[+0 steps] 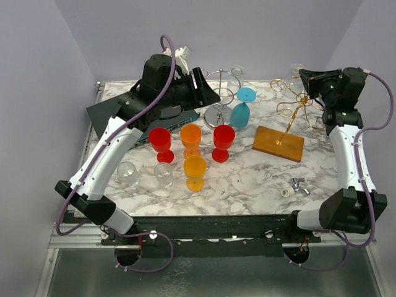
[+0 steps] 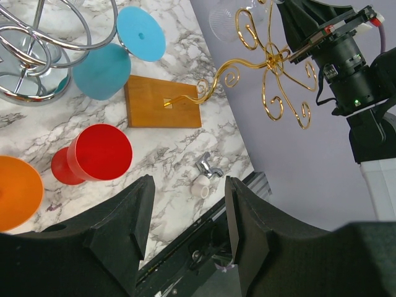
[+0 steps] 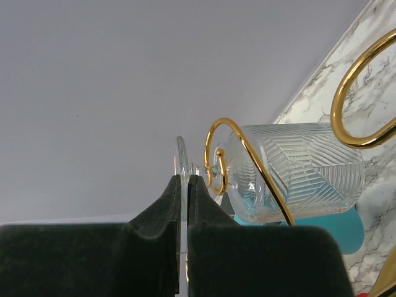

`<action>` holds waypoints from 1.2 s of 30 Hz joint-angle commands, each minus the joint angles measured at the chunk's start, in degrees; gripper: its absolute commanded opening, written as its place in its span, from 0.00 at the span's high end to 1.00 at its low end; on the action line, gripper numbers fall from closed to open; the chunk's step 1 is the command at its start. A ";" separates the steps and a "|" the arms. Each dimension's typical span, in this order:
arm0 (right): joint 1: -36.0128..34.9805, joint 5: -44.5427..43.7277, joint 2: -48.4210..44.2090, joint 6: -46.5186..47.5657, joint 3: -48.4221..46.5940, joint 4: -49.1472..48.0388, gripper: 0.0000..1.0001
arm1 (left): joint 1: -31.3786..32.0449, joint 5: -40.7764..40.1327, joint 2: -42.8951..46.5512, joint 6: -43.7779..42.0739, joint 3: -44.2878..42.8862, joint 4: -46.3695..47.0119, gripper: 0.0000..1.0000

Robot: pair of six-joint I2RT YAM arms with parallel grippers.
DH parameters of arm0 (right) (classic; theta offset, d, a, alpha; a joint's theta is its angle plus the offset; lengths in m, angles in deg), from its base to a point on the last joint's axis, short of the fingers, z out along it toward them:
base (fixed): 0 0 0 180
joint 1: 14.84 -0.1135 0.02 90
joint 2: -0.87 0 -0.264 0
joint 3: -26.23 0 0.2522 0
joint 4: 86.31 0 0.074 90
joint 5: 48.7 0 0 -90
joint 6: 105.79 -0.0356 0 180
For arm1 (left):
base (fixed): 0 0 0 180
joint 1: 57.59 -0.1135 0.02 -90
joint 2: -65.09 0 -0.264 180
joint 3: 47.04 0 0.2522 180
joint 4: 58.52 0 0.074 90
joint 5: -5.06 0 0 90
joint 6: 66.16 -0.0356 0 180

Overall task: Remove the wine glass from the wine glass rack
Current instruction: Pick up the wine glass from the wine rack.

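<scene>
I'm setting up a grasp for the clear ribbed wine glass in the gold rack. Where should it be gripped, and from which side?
Pinch the wine glass by its thin flat foot, coming from the end past the gold hook. Its bowl is wide and caged by wire; the right gripper is shut on the foot.

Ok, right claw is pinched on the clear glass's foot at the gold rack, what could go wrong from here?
The right claw pinches only the thin foot of the wine glass, so it may slip or chip. The hook of the gold rack curls at the stem; a pull off-line could snag and tip the rack.
</scene>
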 commanded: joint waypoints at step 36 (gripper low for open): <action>0.61 -2.29 6.48 -0.72 -12.87 3.04 0.99 | -0.25 0.26 2.97 0.66 0.16 1.20 0.45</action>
